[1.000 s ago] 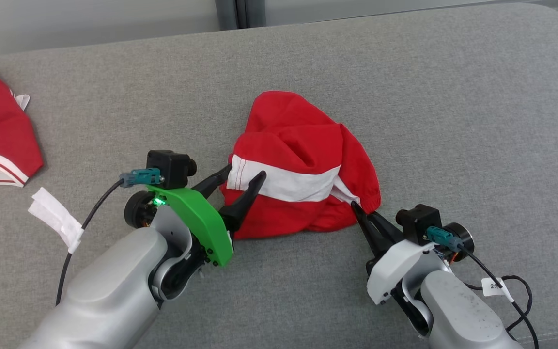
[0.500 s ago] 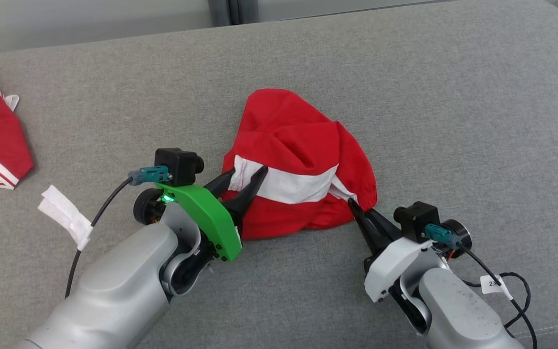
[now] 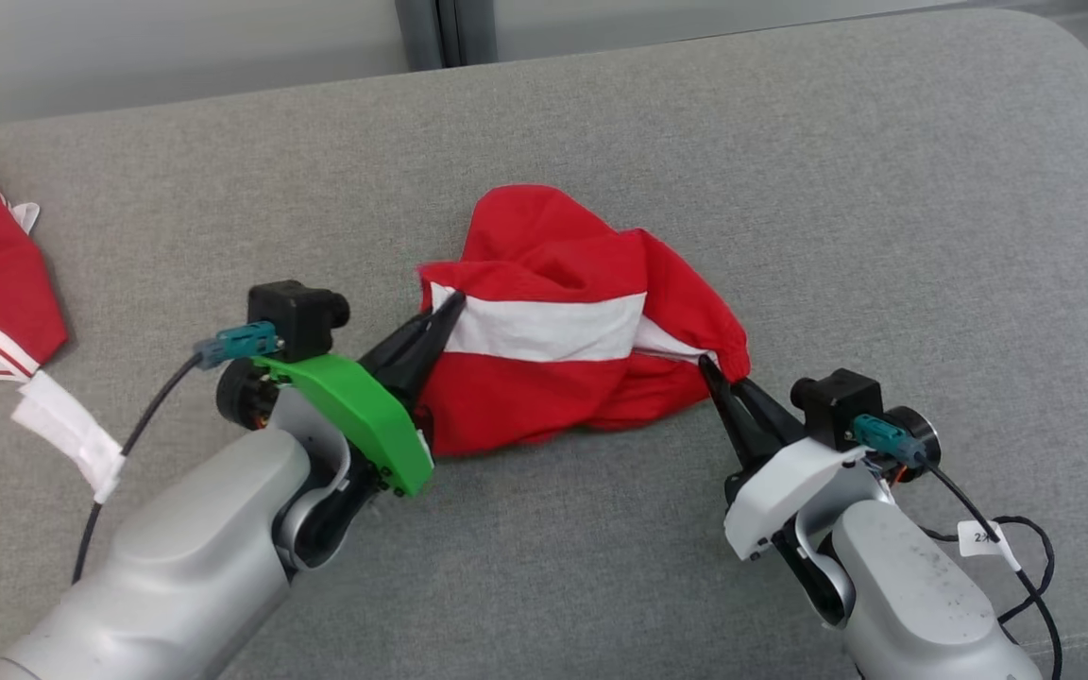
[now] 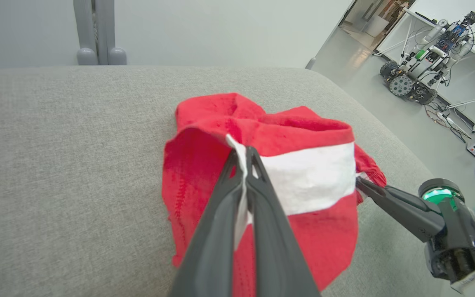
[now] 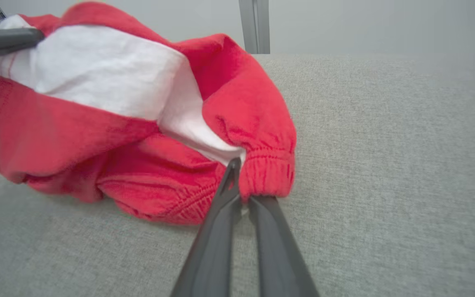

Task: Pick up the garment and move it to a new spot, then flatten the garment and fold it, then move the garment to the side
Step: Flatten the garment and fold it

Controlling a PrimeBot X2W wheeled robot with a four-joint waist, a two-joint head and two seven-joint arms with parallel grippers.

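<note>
Left fingers (image 3: 416, 337) and right fingers (image 3: 729, 412) clamp crumpled red-and-white garment (image 3: 544, 260) on grey woven cushion (image 3: 884, 236).

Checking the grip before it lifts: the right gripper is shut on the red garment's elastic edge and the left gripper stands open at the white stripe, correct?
Not quite. The left gripper is not open: the left wrist view shows it shut on the white stripe of the red garment. The right gripper is shut on the elastic edge.
</note>
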